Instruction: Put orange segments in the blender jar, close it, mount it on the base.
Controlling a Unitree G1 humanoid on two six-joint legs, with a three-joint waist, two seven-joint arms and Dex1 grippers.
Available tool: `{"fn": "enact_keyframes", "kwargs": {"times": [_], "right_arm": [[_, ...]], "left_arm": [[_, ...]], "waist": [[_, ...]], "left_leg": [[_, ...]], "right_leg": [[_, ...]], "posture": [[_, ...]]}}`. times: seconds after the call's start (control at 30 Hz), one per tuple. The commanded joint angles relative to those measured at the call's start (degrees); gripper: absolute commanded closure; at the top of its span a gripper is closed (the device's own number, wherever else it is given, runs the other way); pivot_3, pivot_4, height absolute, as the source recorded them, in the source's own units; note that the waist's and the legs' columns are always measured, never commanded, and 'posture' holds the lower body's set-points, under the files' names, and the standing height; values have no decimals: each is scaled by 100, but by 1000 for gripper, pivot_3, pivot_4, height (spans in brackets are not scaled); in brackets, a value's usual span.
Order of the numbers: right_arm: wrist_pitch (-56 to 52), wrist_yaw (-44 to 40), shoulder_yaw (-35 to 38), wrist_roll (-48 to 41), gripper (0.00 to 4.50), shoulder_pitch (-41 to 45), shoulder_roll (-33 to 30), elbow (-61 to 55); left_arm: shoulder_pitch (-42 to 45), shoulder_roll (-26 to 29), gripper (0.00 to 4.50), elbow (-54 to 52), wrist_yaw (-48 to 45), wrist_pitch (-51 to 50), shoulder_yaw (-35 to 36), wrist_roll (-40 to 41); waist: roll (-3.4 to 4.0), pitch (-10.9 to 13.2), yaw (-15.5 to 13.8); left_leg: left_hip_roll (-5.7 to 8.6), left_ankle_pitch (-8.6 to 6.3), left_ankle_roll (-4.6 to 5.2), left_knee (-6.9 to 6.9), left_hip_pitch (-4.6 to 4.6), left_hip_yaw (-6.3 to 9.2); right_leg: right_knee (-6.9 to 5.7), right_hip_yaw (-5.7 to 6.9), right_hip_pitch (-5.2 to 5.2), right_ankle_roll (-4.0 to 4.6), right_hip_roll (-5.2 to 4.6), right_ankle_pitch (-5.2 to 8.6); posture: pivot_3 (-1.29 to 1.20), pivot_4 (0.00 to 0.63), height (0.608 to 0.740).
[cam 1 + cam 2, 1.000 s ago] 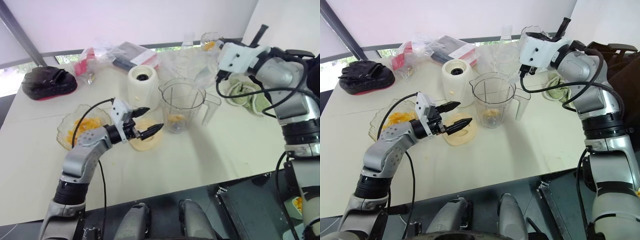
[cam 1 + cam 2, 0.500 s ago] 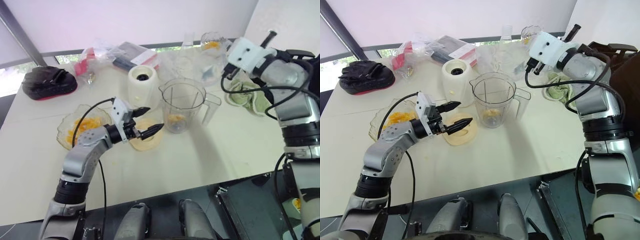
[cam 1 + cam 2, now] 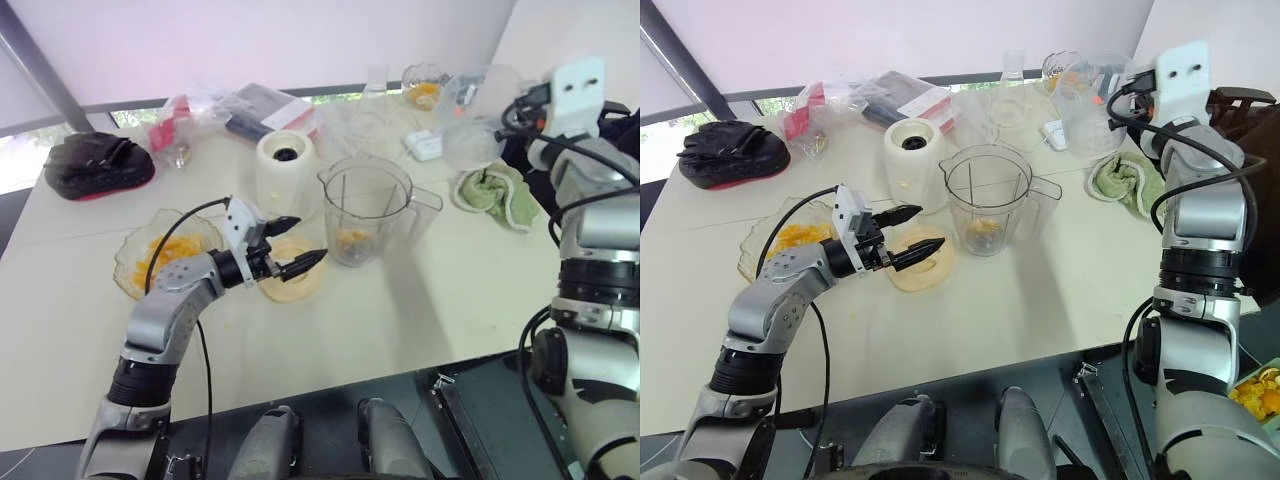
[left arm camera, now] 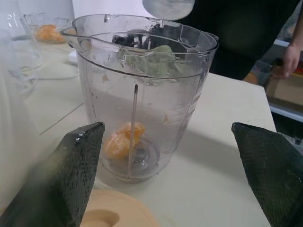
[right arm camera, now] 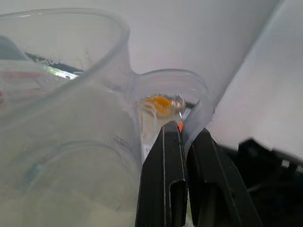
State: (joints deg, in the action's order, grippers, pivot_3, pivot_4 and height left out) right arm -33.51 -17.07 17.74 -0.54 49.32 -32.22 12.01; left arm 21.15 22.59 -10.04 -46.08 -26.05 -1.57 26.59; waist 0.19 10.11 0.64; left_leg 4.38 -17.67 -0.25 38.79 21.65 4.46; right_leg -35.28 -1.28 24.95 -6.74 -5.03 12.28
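Observation:
The clear blender jar [image 3: 365,205] stands upright and uncovered at mid-table, with a few orange segments [image 4: 122,142] at its bottom. My left gripper [image 3: 308,237] is open just left of the jar, hovering over the cream lid [image 3: 290,278], with nothing between its fingers. Behind the lid stands the white blender base [image 3: 285,170]. A glass bowl [image 3: 130,262] of orange segments [image 3: 165,250] sits at the left. My right gripper [image 5: 187,135] is raised at the far right, shut on the rim of a clear plastic cup [image 3: 472,118] held above the table.
A green cloth [image 3: 495,192] lies right of the jar, with a small white item [image 3: 425,146] behind it. A small glass bowl [image 3: 424,90] with orange, plastic packets [image 3: 235,105] and a black bag [image 3: 95,165] line the back. A person's hand [image 4: 289,57] is beyond the table.
My right arm has swung to the right, carrying the clear plastic cup away from behind the jar. The left arm has not moved.

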Motion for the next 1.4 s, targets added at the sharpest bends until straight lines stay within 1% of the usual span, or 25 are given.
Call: {"fn": "enact_keyframes", "kwargs": {"times": [0.03,0.1,0.3,0.43,0.67,1.0,1.33,1.4], "right_arm": [[-45,385,614,-459,4449,-143,200,-370],[330,465,866,-770,4449,-489,529,-460],[1225,859,1249,-1246,4449,-1213,1240,-305],[1824,977,1307,-1367,4449,-1529,1452,-33],[2515,1157,1199,-1137,4449,-1800,1193,1020],[3029,1198,965,-1036,4449,-1639,779,2453],[3254,1205,811,-1051,4449,-1601,682,2980],[3253,1206,792,-1061,3849,-1627,671,2995]], "left_arm": [[130,44,0,-95,-33,9,-31,14],[129,38,0,-90,-35,15,-38,9],[121,79,0,-97,-74,-4,-44,14],[129,133,0,-132,-77,-54,-29,50],[88,233,0,-256,-84,-162,-13,64],[71,319,0,-363,-72,-258,8,94],[66,313,0,-390,-20,-280,2,76],[61,304,0,-399,-2,-282,-4,72]], "waist": [[0,-1,0],[-2,-2,1],[3,0,13],[4,0,15],[4,0,20],[4,0,36],[4,0,34],[4,0,32]], "left_leg": [[0,0,0,0,0,0],[0,0,0,-2,-1,0],[0,0,0,-3,-2,-6],[0,0,1,-3,-5,-7],[0,0,1,-3,-5,-8],[-1,0,1,-3,-9,-11],[-1,0,1,-3,-11,-12],[-1,0,1,-3,-12,-12]], "right_leg": [[0,0,0,0,0,0],[0,0,-1,0,1,0],[-8,-3,3,-1,1,-1],[-13,-4,4,-1,2,-1],[-14,-4,4,-1,2,-1],[-13,-7,1,-1,3,0],[-12,-9,-2,-1,4,0],[-12,-9,-3,-1,4,0]], "posture": [[0,150,740],[0,150,740],[0,150,740],[0,150,740],[0,150,740],[0,150,740],[0,150,740],[0,150,740]]}}
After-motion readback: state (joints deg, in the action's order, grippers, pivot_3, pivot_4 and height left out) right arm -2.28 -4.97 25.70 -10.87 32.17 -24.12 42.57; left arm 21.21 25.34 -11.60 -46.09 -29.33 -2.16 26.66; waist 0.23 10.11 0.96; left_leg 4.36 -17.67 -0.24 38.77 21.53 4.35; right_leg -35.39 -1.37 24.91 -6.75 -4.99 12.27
